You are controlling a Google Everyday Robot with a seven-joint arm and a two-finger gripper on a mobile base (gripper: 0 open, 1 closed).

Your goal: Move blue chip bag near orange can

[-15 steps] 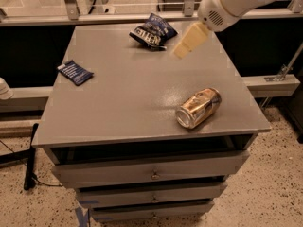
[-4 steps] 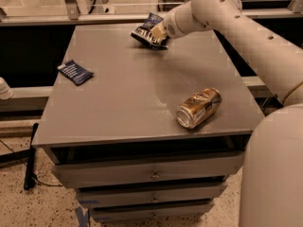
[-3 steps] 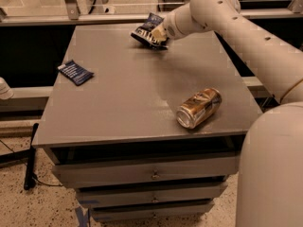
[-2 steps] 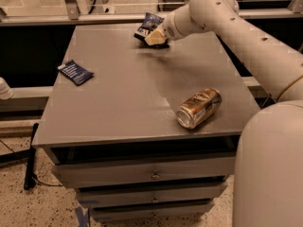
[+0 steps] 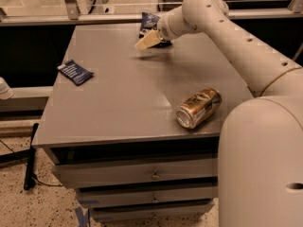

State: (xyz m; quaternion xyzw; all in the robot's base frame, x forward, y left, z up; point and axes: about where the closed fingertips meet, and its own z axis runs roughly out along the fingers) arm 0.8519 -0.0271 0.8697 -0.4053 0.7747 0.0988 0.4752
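The blue chip bag (image 5: 149, 20) is dark navy with white lettering, at the far middle of the grey table (image 5: 118, 98). My gripper (image 5: 151, 36) is open over it, with a beige finger (image 5: 146, 41) in front hiding its lower part. The orange can (image 5: 199, 108) lies on its side near the table's front right, well apart from the bag and the gripper.
A small flat dark-blue packet (image 5: 75, 72) lies at the table's left edge. My arm (image 5: 236, 46) reaches over the right side of the table past the can. Drawers (image 5: 151, 174) are below the top. A rail and glass stand behind the far edge.
My gripper came down on the chip bag but is still open. The bag still lies on the table. The can and the packet have not moved.
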